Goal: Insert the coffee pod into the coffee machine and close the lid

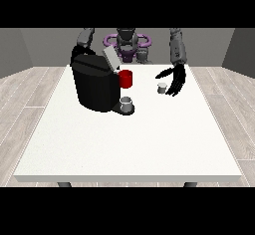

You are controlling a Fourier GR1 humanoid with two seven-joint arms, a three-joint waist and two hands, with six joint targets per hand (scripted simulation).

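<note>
Grey coffee pod [162, 87] is sitting upright on the white table [129, 144], axis pointing straight up. The hand at the view's right [175, 81] is hovering just beside it, fingers spread and hanging down, holding nothing. The black coffee machine [94, 83] is standing left of it, lid [111, 58] tilted open.

front view | across the table [124, 144]; faces the robot [127, 42] | raised, apparently fairly far

One coffee machine [93, 85] with a red pod holder, one grey cup [127, 103], one coffee pod [162, 87], one table [134, 149].
</note>
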